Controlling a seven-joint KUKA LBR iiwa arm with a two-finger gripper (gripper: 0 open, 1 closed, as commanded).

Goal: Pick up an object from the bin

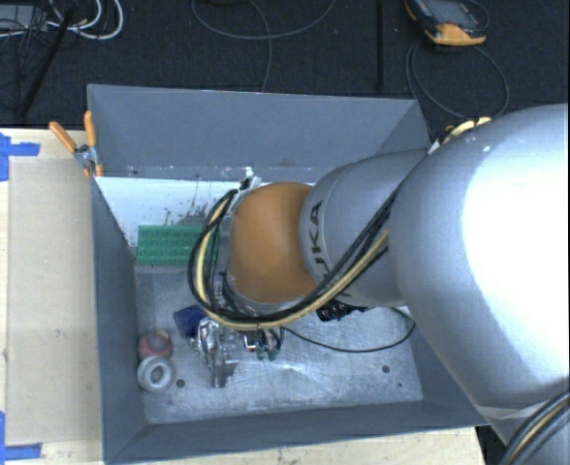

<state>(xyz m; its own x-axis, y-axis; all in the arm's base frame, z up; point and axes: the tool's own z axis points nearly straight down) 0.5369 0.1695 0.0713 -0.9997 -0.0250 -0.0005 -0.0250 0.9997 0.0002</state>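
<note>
Claw hangs low over the lower-left floor of the bin; whether it is wide or narrow cannot be told. Just up-left of it lies a small blue thing, half hidden by the wrist, its long axis unclear. A grey tape roll lies flat nearby, hole upward.

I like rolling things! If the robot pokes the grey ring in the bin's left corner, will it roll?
Probably not: the grey ring seems to lie flat, hole up, so it would likely slide. It looks like a tape roll, probably stiff and light. The bin wall beside it should stop it.
</note>
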